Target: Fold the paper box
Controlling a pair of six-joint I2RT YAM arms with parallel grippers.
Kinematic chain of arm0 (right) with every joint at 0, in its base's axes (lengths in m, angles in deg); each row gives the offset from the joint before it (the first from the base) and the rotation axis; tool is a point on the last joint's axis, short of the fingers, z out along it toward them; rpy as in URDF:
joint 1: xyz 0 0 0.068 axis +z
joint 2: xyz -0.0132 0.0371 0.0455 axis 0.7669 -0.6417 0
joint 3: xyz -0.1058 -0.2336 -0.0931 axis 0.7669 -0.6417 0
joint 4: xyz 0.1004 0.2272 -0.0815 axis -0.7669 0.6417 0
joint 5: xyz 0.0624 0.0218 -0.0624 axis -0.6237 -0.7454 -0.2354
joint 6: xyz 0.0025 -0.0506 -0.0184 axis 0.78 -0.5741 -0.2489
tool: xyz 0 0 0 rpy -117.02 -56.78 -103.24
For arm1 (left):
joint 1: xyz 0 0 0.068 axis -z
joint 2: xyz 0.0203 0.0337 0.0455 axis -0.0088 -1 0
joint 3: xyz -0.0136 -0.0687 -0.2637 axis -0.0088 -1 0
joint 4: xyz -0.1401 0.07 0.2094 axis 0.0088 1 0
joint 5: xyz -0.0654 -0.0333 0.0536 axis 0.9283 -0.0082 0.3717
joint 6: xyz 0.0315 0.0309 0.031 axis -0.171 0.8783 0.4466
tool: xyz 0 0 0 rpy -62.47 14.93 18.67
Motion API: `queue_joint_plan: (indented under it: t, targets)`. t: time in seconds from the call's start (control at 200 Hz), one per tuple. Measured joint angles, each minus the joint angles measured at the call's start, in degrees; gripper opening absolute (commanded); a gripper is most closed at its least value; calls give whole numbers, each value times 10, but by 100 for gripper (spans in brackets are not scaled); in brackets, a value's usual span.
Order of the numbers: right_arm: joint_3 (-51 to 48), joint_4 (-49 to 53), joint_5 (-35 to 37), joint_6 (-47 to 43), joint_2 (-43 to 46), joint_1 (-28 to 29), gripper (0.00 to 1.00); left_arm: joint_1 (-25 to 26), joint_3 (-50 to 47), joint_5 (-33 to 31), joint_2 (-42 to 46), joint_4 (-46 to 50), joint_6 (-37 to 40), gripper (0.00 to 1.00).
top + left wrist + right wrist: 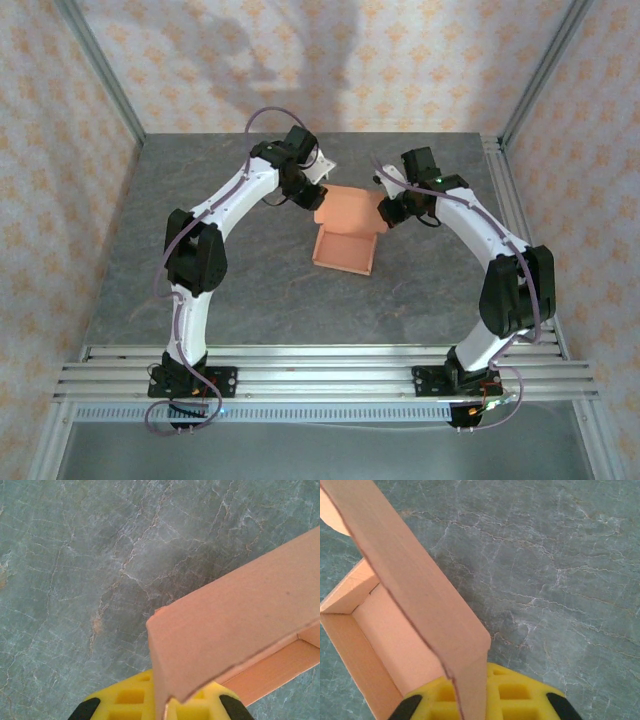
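We see the cream walls with an orange floral print (60,150) rising at the left, back and right of the top view. Within them lies the grey-green desk with a marbled, stone-like surface (233,293). A rack of ribbed aluminium rails (320,365) crosses the lower part of the frame. From it the white-and-black left arm (225,205) and right arm (480,225) curve inward towards the centre.

Between their tips sits the salmon-orange paper box of thin matte cardboard (347,235), just above the middle of the frame. It is a shallow rectangular tray, open side up. A broad flat panel is raised from the tray's upper edge, so the whole piece runs from the upper part of the frame down, leaning slightly to the left. The tray's base rests on the desk.

The left claw (318,195) meets the raised panel at its upper left end. In the left wrist view the left claw (160,702) is pinched tight on a folded cardboard edge of the paper box (235,630). That edge slips down between its yellow, grid-moulded foam pads (130,697).

The right claw (383,212) meets the panel's right end. In the right wrist view the right claw (475,700) is likewise closed narrow on a thin upright wall of the paper box (420,595). The cut edge runs into the slit between its yellow pads (515,695), and the tray's inner corner opens at the left of that frame.
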Motion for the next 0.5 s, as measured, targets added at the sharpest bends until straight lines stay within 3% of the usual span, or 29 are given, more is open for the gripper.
queue_joint_plan:
  t: [0.075, 0.14, 0.17, 0.255, 0.395, 0.5]
  targets:
    - [0, 5, -6, 1, 0, 0, 1, -2, -1, 1, 0, -1, -1, 0]
    - [1, 6, -8, 1, 0, 0, 24, -3, -1, 2, 0, -2, -4, 0]
    - [1, 6, -8, 4, 0, 0, 27, -3, -1, 3, 0, -3, -4, 0]
    - [2, 6, -9, 5, 0, 0, 27, -3, -1, 6, 0, -7, -9, 0]
    - [3, 8, -7, 7, 0, 0, 14, -3, -1, 9, 0, -9, -13, 0]
    - [8, 17, -7, 10, 0, 0, 20, -3, -1, 10, 0, -9, -13, 0]
